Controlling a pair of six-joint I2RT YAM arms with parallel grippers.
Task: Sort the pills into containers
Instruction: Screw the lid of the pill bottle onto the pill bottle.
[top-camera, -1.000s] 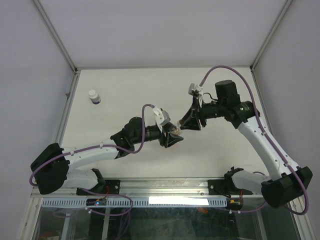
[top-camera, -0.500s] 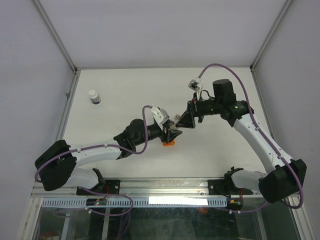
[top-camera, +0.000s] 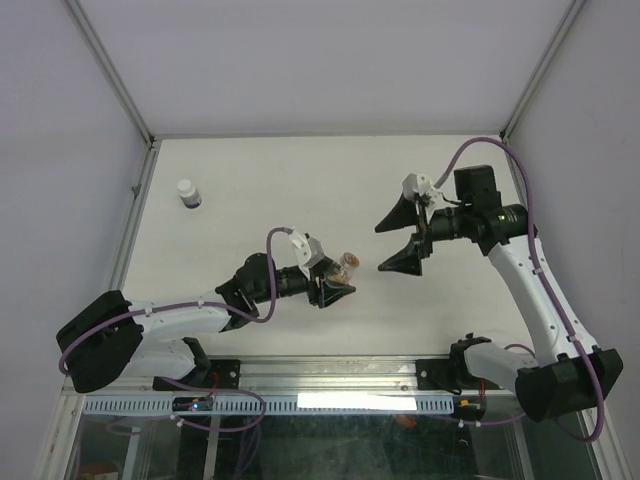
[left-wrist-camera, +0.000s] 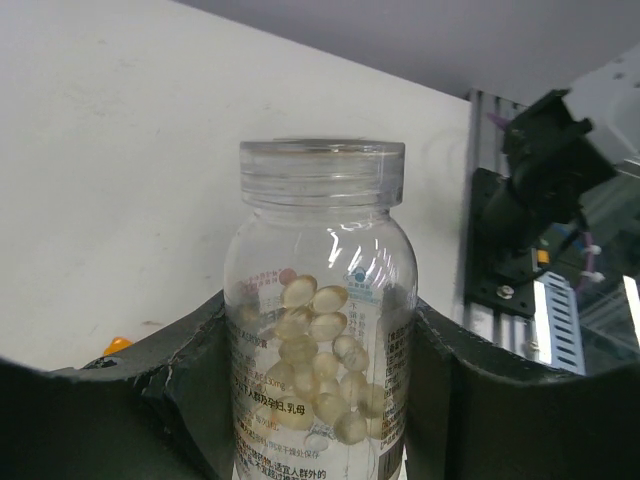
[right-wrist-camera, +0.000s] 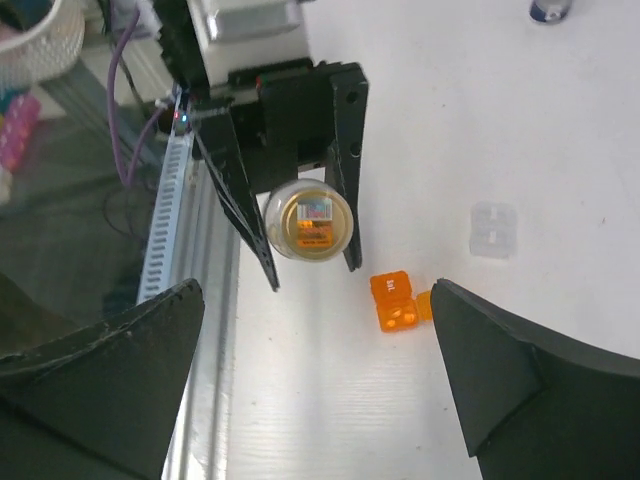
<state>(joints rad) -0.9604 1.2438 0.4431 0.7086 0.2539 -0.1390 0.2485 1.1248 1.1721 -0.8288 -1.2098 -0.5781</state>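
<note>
My left gripper (top-camera: 335, 283) is shut on a clear plastic vial (left-wrist-camera: 320, 300) with a clear cap on it. Several pale tan pills (left-wrist-camera: 322, 350) lie inside the vial. The top view shows the vial (top-camera: 348, 265) held above the table's front middle. My right gripper (top-camera: 398, 241) stands wide open to the right of the vial, apart from it, with nothing between its fingers. In the right wrist view a small orange container (right-wrist-camera: 395, 302) lies open on the table beside the vial (right-wrist-camera: 308, 220), with two tiny bits in it.
A white bottle with a dark band (top-camera: 188, 193) stands at the far left of the table. A small clear box (right-wrist-camera: 493, 230) lies on the table beyond the orange container. The metal rail (right-wrist-camera: 170, 230) runs along the table's near edge.
My right gripper has opened wide and drawn back to the right, away from the vial's top. My left gripper has shifted slightly toward the front with the vial still in it.
</note>
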